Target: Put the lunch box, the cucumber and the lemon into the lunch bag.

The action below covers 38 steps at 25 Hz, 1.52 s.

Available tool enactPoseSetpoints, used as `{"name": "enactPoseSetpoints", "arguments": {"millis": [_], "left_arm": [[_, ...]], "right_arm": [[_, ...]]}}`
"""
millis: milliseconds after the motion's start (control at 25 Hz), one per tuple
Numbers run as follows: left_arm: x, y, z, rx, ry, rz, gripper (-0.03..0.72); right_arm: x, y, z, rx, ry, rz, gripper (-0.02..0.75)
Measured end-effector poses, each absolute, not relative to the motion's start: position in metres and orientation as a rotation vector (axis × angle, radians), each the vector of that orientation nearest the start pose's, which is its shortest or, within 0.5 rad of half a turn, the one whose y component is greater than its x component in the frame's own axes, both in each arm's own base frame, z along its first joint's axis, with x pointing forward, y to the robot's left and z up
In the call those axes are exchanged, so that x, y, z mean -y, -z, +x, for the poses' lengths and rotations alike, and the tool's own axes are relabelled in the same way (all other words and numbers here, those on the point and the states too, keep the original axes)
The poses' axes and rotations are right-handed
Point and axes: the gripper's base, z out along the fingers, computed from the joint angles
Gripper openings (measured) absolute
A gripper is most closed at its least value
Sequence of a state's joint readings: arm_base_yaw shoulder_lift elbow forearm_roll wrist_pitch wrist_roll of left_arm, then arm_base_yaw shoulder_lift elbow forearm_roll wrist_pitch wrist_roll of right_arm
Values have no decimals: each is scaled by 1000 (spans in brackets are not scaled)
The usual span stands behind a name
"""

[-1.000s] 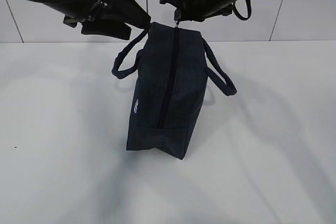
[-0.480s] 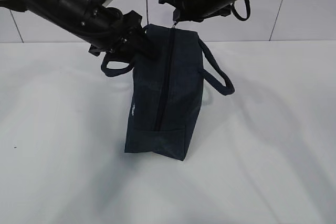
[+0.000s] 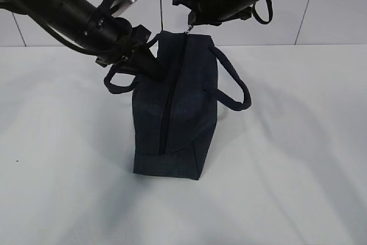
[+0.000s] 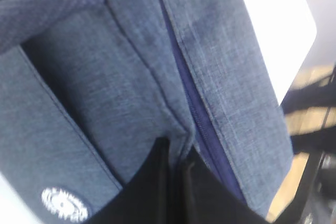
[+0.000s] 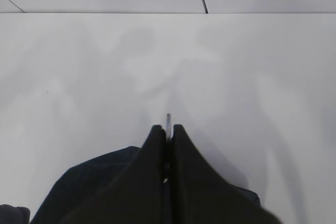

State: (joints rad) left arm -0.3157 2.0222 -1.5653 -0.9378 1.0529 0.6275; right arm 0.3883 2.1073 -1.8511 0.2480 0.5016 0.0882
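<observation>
Exterior: lunch bag point(image 3: 172, 113) upright, zipped; left gripper point(image 3: 150, 64) pinching fabric beside zip, right gripper point(image 3: 192, 22) clamped on ring pull point(image 3: 187, 31) at far end. Left wrist: fingers point(image 4: 157, 187) pressed on cloth beside zipper point(image 4: 197, 114). Right wrist: fingertips point(image 5: 176, 132) closed on pull. Step, probably: unzipping. Next: steady drag along zip.

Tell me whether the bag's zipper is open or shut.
Shut: the zipper runs as one closed line along the bag, with no gap showing.
</observation>
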Motion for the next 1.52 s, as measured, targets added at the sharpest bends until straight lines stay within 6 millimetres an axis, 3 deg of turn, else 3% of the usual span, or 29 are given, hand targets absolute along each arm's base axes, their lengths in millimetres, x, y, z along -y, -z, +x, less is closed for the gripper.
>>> {"name": "enactPoseSetpoints", "arguments": {"millis": [200,560,720,1320,1440,1520], "left_arm": [[190,-233,378,-2590,1114,764,-9],[183,-241,370,-2616,1038,875,-10],[182,-241,369,-2633,1008,877,-10],[181,-240,369,-2652,995,878,-4],[181,-243,370,-2655,986,865,43],[181,-249,373,-2639,966,859,140]], "right_arm": [[-199,-265,460,-2278,-514,-148,0],[-198,-236,469,-2341,-534,-100,0],[-194,-218,474,-2389,-533,-73,0],[-187,-196,478,-2471,-524,-54,0],[-188,-201,480,-2465,-527,-66,0],[-189,-207,482,-2457,-530,-76,0]]}}
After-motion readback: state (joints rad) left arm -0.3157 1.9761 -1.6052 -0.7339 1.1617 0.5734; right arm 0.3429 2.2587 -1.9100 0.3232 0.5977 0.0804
